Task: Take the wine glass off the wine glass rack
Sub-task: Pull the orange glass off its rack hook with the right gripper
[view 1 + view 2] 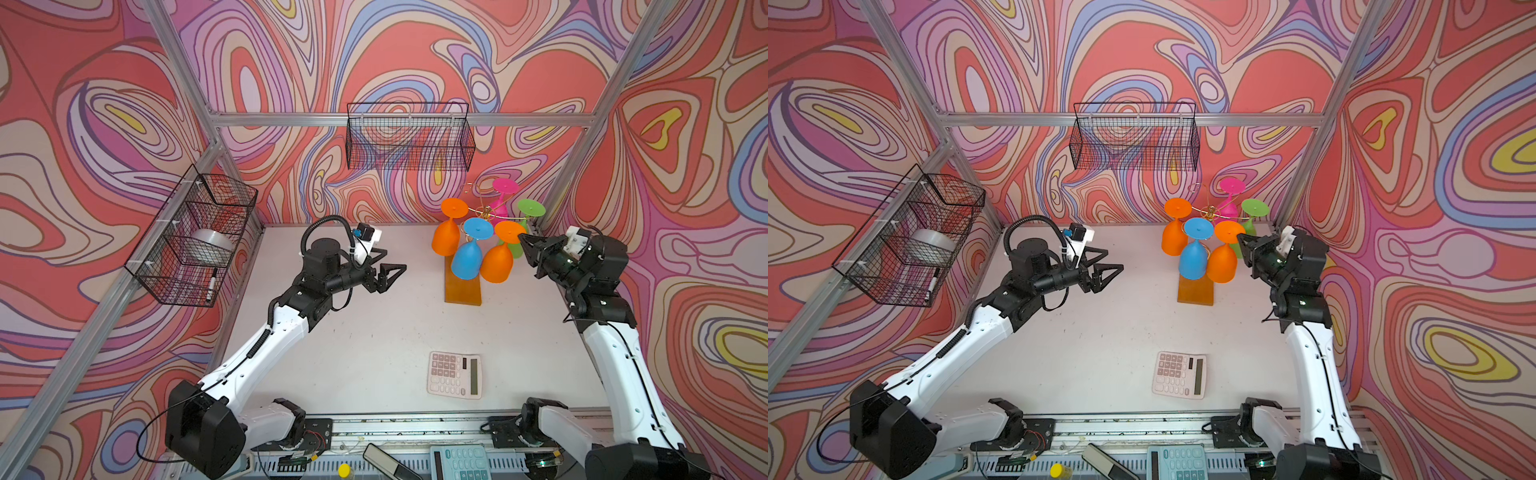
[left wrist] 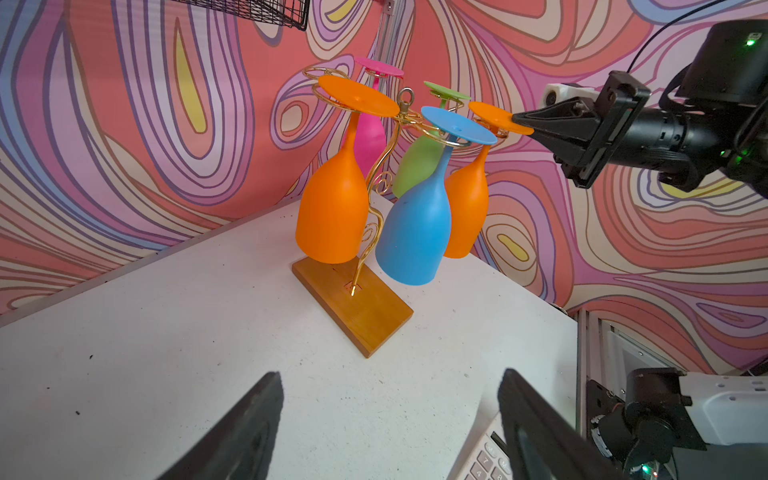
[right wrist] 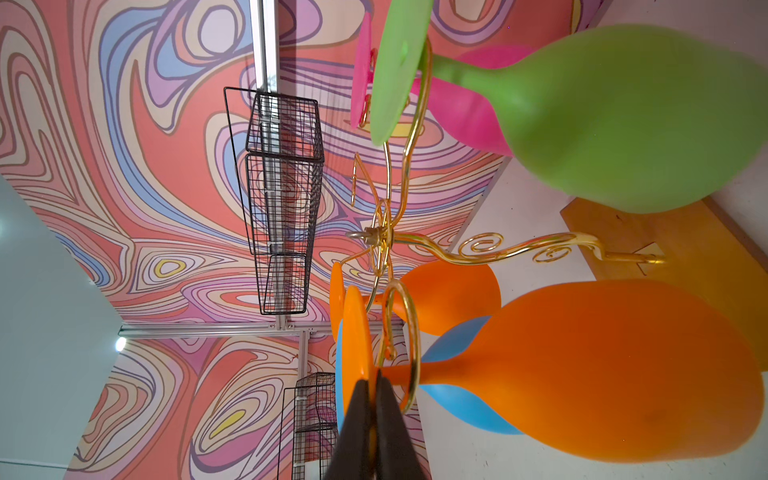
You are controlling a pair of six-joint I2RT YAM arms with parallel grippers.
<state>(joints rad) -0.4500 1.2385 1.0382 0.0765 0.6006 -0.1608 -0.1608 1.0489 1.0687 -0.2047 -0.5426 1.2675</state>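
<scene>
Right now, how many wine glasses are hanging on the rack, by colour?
orange wine glass: 2
blue wine glass: 1
pink wine glass: 1
green wine glass: 1
Total on the rack: 5

A pink calculator (image 1: pixel 455 375) lies flat on the white surface (image 1: pixel 374 332), towards its front edge. One black wire basket (image 1: pixel 409 137) hangs from the rail (image 1: pixel 291 119) on the back wall. A second basket (image 1: pixel 166 266), divided into compartments, hangs on the left wall. It holds a tape roll (image 1: pixel 212 245) in the middle compartment and a marker (image 1: pixel 212 284) in the nearest one. Below the front edge sit a teal calculator (image 1: pixel 459 461) and a yellow cap (image 1: pixel 344 469).
</scene>
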